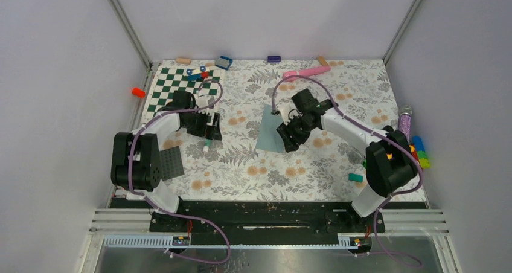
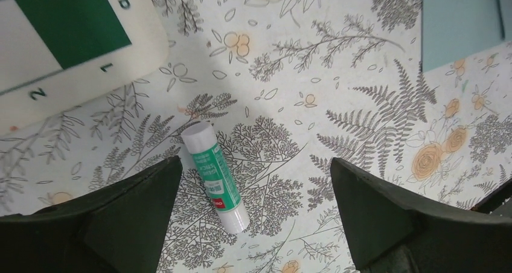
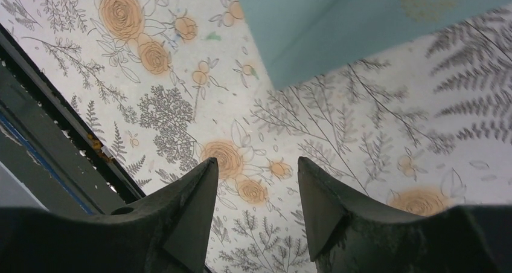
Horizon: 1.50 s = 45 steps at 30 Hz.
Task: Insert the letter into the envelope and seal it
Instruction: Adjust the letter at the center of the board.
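The teal envelope (image 1: 267,128) lies flat on the floral cloth at mid-table; it shows as a corner in the left wrist view (image 2: 460,20) and fills the top of the right wrist view (image 3: 362,19). The letter is out of view. My right gripper (image 1: 289,140) hangs just beside the envelope's right edge, open (image 3: 256,170), with only cloth between its fingers. My left gripper (image 1: 209,131) is wide open (image 2: 256,182) over a green-and-white glue stick (image 2: 215,176) that lies on the cloth nearer the left finger, untouched.
The green-and-white chequered board (image 1: 181,86) lies at back left, its corner (image 2: 60,37) near my left gripper. A dark studded plate (image 1: 171,162) sits by the left arm. A pink stick (image 1: 307,72), a teal block (image 1: 355,177) and coloured pieces (image 1: 419,149) lie around the edges.
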Each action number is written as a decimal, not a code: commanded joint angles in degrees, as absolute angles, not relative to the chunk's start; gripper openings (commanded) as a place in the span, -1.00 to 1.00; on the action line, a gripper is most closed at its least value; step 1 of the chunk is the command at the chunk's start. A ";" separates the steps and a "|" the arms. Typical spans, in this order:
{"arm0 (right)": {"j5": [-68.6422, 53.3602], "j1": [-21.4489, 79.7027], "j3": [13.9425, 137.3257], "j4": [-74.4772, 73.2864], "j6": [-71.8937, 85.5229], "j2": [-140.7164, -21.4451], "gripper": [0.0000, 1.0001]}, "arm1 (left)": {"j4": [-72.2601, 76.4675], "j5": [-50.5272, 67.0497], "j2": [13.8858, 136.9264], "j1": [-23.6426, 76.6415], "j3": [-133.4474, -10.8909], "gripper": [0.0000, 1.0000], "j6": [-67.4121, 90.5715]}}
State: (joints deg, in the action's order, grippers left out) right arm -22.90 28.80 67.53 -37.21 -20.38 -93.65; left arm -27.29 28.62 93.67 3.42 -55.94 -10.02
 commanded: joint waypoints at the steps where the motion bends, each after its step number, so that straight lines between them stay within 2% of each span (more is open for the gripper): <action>1: -17.97 34.40 67.83 -33.90 -23.66 -95.28 0.18 | -26.47 28.16 89.02 3.16 -60.61 0.98 -11.20; 6: -12.64 34.50 68.60 -32.49 -23.25 -96.44 0.22 | -25.02 34.18 87.29 4.70 -64.82 0.98 -8.66; 10: -12.57 32.57 68.04 -33.12 -22.92 -92.95 0.24 | -21.17 38.66 89.98 10.30 -65.60 0.98 -2.97; 17: -15.17 19.68 66.16 -34.08 -21.07 -82.13 0.26 | -12.83 40.21 98.17 20.03 -64.72 0.98 9.67; 25: -16.28 10.97 62.16 -32.21 -19.80 -71.14 0.31 | -5.01 37.10 103.30 23.93 -62.17 0.98 18.52; 30: -17.55 6.52 61.21 -30.38 -19.04 -68.83 0.32 | -3.23 36.52 105.16 26.97 -59.32 0.98 23.13; 38: -20.91 4.05 59.60 -28.57 -17.88 -65.57 0.32 | 0.50 31.03 105.36 30.05 -54.68 0.98 26.29; 45: -22.50 3.83 59.07 -27.75 -17.23 -64.62 0.32 | 7.21 34.01 107.11 33.31 -53.87 0.98 30.60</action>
